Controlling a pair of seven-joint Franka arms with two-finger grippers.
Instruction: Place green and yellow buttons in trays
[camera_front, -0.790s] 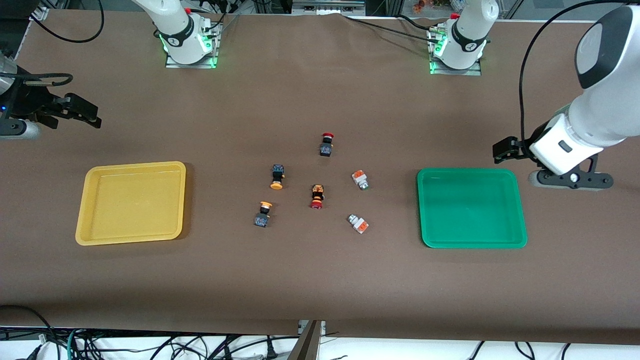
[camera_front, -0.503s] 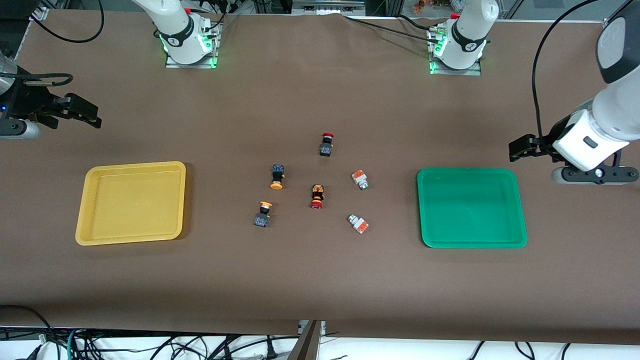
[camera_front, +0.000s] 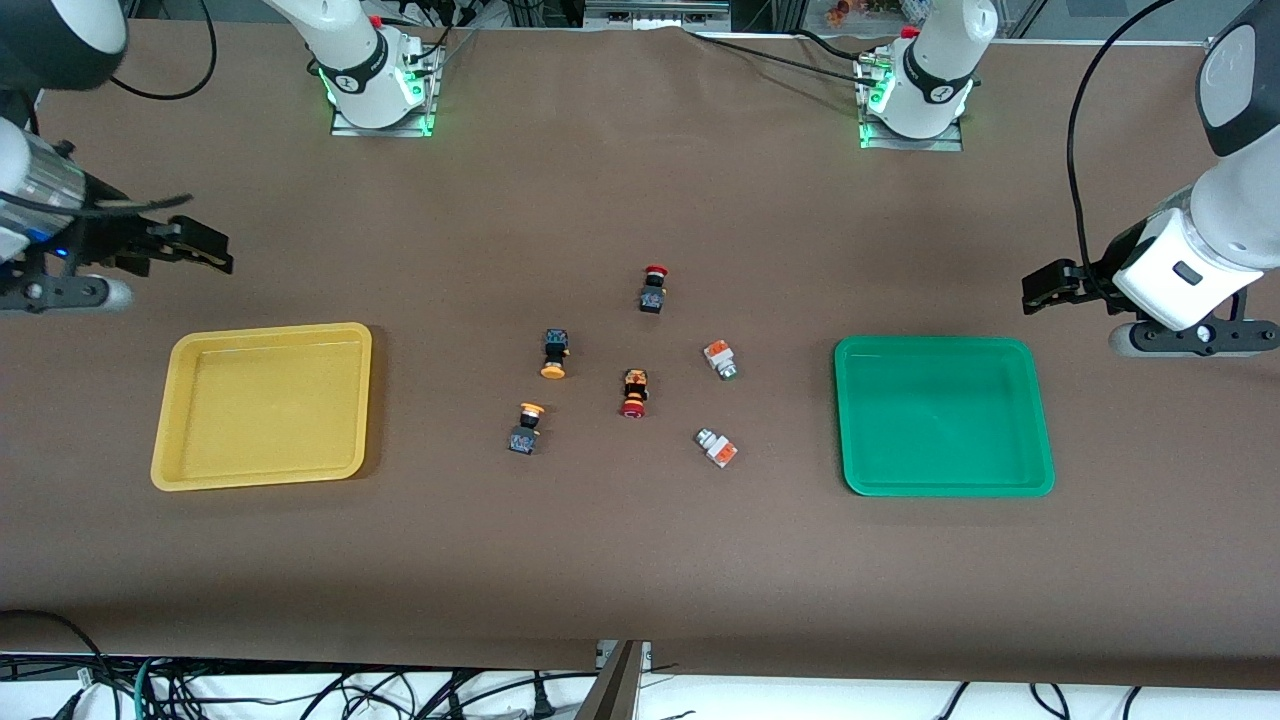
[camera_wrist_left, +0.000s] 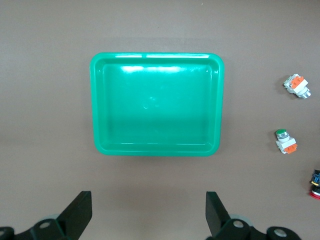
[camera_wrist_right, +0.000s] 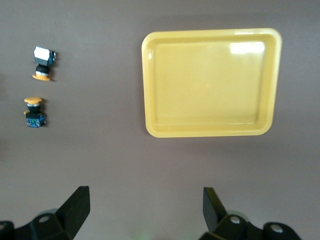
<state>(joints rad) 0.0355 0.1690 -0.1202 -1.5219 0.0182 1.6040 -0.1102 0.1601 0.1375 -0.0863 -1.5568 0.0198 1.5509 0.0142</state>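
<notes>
The left gripper (camera_front: 1040, 288) has drawn back from the corner of the shallow green plastic tray (camera_front: 944, 487) toward the left arm's end of the table, and now hangs over bare brown tabletop (camera_front: 640, 560) just beside that tray's upper edge. The right gripper (camera_front: 205, 252), parked a moment ago, has swung inward over the table just beyond the upper edge of the shallow yellow plastic tray (camera_front: 258, 478). Both pincers stand wide apart and hold nothing — each wrist view shows two spread black fingers with only tabletop between them. This looks like the opening of the task: no button has been lifted and both trays are empty.

All the buttons lie in a loose cluster midway between the trays. The two yellow-capped buttons on dark bodies (camera_front: 555, 353) (camera_front: 526, 429) sit on the yellow tray's side; the two white-bodied buttons with orange blocks and greenish tips (camera_front: 720, 359) (camera_front: 716, 446) sit on the green tray's side. Two red-capped black switches (camera_front: 653, 288) (camera_front: 634, 392) lie between them and belong in neither tray.

The right arm is partly cut off at the edge of the front view. The left wrist view catches only a sliver of one red-capped switch at its border — and the green tips are small, so their colour is hard to judge from the front.
</notes>
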